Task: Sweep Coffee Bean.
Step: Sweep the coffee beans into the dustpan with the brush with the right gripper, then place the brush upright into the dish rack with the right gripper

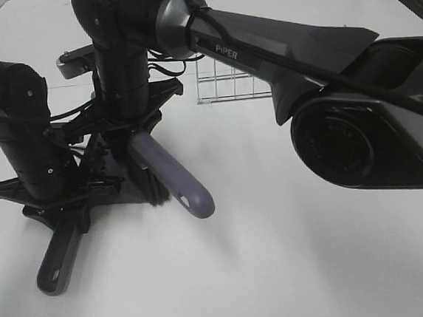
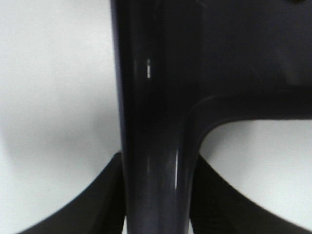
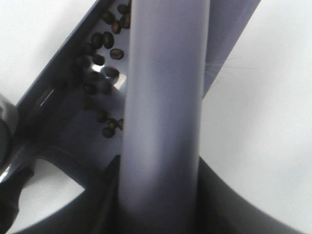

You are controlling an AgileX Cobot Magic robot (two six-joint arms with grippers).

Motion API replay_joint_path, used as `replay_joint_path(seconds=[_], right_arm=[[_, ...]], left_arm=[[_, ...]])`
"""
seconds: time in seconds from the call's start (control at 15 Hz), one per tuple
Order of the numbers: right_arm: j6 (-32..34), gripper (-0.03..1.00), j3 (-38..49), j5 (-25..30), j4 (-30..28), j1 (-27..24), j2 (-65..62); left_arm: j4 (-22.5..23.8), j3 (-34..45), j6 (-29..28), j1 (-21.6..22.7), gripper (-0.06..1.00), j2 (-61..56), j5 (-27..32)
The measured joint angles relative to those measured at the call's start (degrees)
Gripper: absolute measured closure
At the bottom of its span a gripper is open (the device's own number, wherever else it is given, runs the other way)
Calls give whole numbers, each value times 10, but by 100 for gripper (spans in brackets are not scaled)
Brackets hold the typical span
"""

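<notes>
My left gripper (image 1: 67, 216) is shut on the purple-grey dustpan's handle (image 1: 57, 261), which fills the left wrist view (image 2: 156, 122) between the dark fingers (image 2: 92, 204). My right gripper (image 1: 137, 139) reaches across the middle and is shut on the purple-grey brush handle (image 1: 170, 178). The black bristles (image 1: 155, 197) rest on the table by the pan. In the right wrist view the brush handle (image 3: 165, 97) crosses over the dustpan (image 3: 58, 102). Several coffee beans (image 3: 105, 41) lie inside the pan. In the exterior view the arms hide the beans.
A small wire rack (image 1: 231, 82) stands on the white table (image 1: 295, 270) behind the right arm. The right arm's forearm and round elbow joint loom large in the right foreground. The table's far edge runs along the top right.
</notes>
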Motion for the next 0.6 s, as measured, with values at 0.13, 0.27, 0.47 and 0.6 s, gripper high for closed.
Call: replay_joint_path(seconds=[0.13,0.27,0.47,0.6], right_arm=[[0,66,0,1,-33,0,-14],[-2,66,-1,1,-75,0,-45],[-21,66,-1,1,-102,-14,-92],[-33,66,-1,1,-106,-41,-120]], left_arm=[[0,-1,1,0,59,0,0],[-1,-1,2,0,59,0,-1],[-1,-1,2,0,59,1,-1],[-1,-1,2,0,59,1,-1]])
